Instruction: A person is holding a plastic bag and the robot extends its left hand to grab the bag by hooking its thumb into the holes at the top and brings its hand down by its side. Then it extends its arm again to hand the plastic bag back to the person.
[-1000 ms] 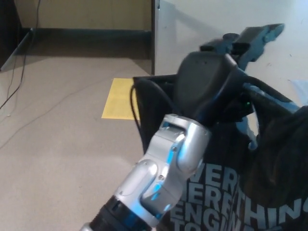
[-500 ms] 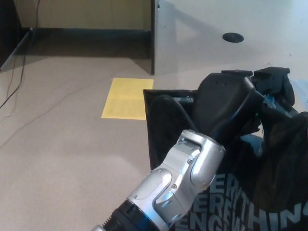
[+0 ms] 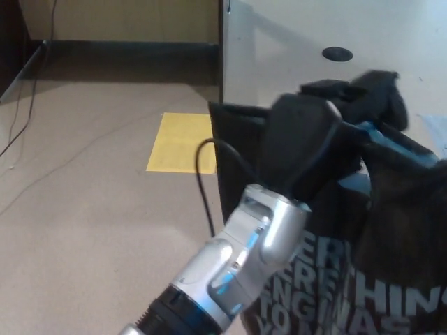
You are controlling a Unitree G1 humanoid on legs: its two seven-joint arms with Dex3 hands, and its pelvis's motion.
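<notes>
Black bag (image 3: 391, 230) hangs right below the left hand (image 3: 314, 132), its top edge caught at the fingers (image 3: 377, 94), which are hooked into it and clamped. White lettering reads partly "EVER" and "THING". Beyond the fingers sits a round dark grommet (image 3: 337, 54); to their left, a yellow floor patch (image 3: 183, 143).

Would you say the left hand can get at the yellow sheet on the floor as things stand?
Probably not: the left hand is up at the top of the black bag, apparently carrying it, and the yellow sheet lies apart on the floor.
</notes>
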